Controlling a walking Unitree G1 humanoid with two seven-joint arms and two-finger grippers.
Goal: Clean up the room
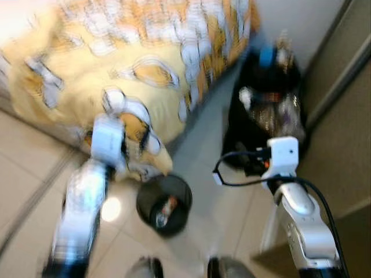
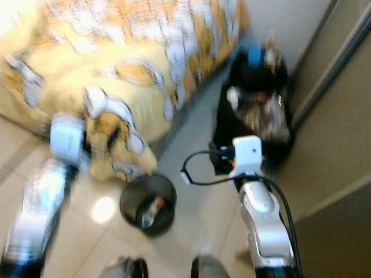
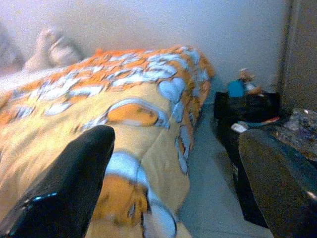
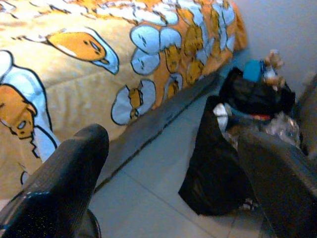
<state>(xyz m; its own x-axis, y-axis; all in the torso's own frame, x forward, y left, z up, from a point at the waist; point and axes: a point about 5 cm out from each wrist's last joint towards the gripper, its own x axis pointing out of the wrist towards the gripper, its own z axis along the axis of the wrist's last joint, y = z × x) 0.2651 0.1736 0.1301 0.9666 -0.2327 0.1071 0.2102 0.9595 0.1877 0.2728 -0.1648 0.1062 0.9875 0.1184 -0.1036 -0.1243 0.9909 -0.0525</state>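
One small black bin [image 1: 164,204] stands on the tiled floor [image 1: 23,191] at the foot of the bed, with some litter inside; the head views are blurred, so the contents cannot be identified. A yellow and orange quilt [image 1: 133,63] hangs over the bed edge just above the bin. Near the wall, well apart from the bin, black bags [image 4: 218,168] sit on the floor, packed with mixed items, a blue object and a small figure on top. The left tool [image 3: 173,183] is raised towards the quilt, fingers [image 3: 64,188] apart, holding nothing. The right tool [image 4: 173,183] points at the bags, fingers [image 4: 59,183] likewise apart and empty. A grey door panel [image 1: 342,116] borders the right side.
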